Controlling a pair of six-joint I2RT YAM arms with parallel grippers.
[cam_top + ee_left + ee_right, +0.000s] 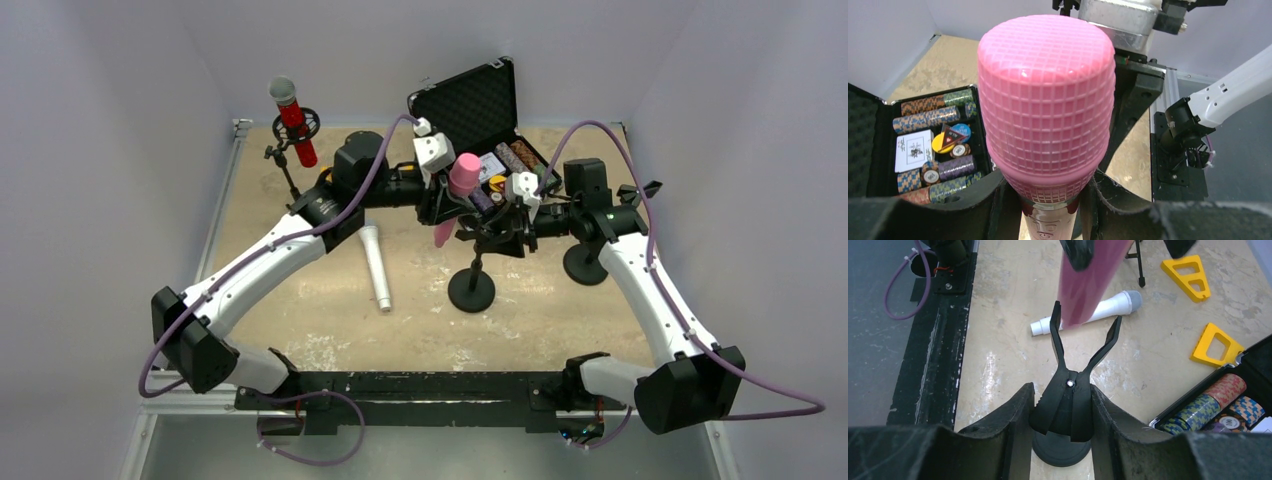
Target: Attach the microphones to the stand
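Observation:
My left gripper (1050, 200) is shut on the pink microphone (1045, 95) just below its head and holds it upright, head up (464, 172). The right gripper (1062, 410) is shut on the handles of the middle stand's black clip (1068, 405), whose two prongs are spread apart. The pink microphone's lower end (1088, 285) hangs just left of those prongs' tips. The white microphone (376, 265) lies flat on the table left of that stand's base (471, 290). At the back left the red microphone (292, 120) stands clipped in another stand.
An open black case (480, 105) with poker chips (930, 117) and cards sits at the back, close behind both grippers. A third stand's round base (586, 265) is beside the right arm. Two yellow wedge pieces (1188, 275) (1215, 342) lie near the case.

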